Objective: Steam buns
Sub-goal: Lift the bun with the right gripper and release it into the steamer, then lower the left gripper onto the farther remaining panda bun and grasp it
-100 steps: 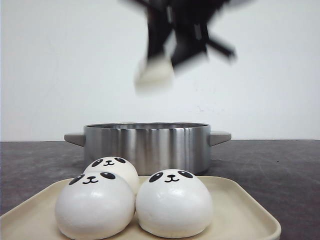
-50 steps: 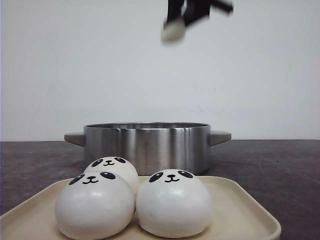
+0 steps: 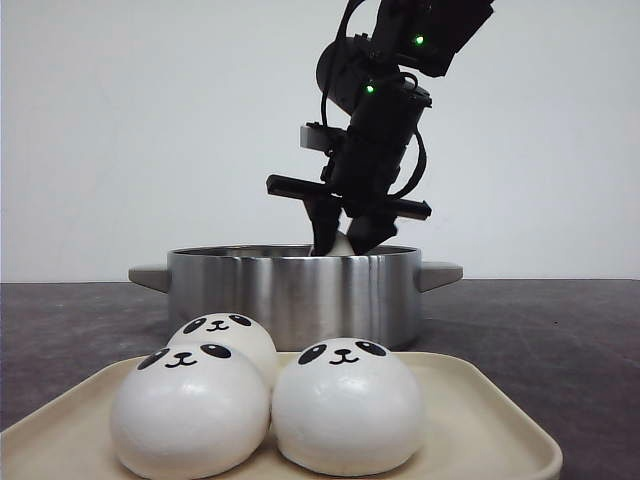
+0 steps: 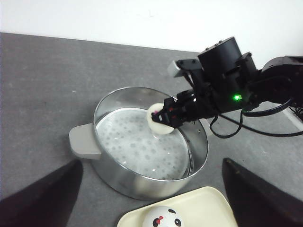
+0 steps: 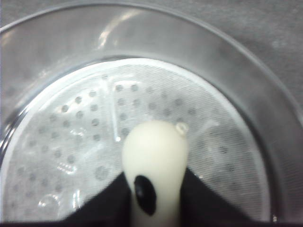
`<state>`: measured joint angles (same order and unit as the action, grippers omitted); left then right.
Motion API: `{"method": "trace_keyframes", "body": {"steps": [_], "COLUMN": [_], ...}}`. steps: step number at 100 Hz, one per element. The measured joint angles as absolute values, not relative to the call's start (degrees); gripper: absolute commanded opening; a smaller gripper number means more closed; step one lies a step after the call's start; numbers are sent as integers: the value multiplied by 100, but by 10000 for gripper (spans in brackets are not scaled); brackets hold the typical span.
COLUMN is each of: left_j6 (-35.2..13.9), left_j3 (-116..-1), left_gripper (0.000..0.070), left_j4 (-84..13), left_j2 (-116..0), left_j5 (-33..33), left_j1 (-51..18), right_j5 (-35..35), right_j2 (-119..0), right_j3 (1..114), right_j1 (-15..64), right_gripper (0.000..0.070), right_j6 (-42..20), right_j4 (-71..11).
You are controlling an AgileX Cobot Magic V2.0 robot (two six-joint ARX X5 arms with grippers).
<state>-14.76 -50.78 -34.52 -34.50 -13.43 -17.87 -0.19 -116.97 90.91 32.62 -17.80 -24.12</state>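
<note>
You have three smooth white dome-shaped panda-faced buns [image 3: 345, 405] sitting upright and huddled together, faces toward you: one front left [image 3: 190, 410], one front right, one tucked behind [image 3: 225, 335] and touching both. Your fourth white panda bun [image 4: 158, 120] is squeezed narrow in the right claw [image 3: 345, 240], one black eye patch showing, at the steel pot's [image 3: 290, 290] rim, above its perforated insert.

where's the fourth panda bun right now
The fourth white panda bun is squeezed in the right hand, at the rim of the round steel steamer pot, over its perforated liner, behind the cream tray with three other buns.
</note>
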Motion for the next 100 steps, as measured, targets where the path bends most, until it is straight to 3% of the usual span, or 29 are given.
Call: {"method": "trace_keyframes", "body": {"steps": [39, 57, 59, 62, 69, 70, 82, 100], "left_j6": [-1476, -1476, -1479, -1481, -1527, -1533, -1619, -1911], "left_j3": [-5078, -5078, -5078, -5078, -5078, -5078, -5078, -5078], "left_gripper": [557, 557, 557, 557, 557, 557, 557, 557], "left_j4": [-3452, -3538, -3555, -3579, -3605, -3605, -3601, -3592], "left_j2": [-3483, -3599, -3618, -3656, -3769, -3789, -4163, -5214], "left_j5": [-1343, -1343, -1343, -1343, -1365, -1376, -1678, -1824], "left_j1": [-1787, -1787, -1787, -1787, -1787, -1787, -1914, -2532], "right_j5": [75, 128, 128, 130, 134, 141, 329, 454], "right_j2": [-11692, -11692, -11690, -11681, -11660, -11655, -11404, -10215], "right_j3": [9133, 9830, 9955, 10145, 10615, 10680, 11229, 11233], "right_j1": [3175, 3092, 3074, 3065, 3059, 3052, 3070, 3450], "right_gripper": [445, 445, 428, 350, 12, 0, 16, 16], "right_j6": [-1782, -1778, -1778, -1774, -1708, -1686, -1424, -1273], "right_j4": [-2628, -3114, -3210, -3371, -3883, -3964, -4851, -5059]}}
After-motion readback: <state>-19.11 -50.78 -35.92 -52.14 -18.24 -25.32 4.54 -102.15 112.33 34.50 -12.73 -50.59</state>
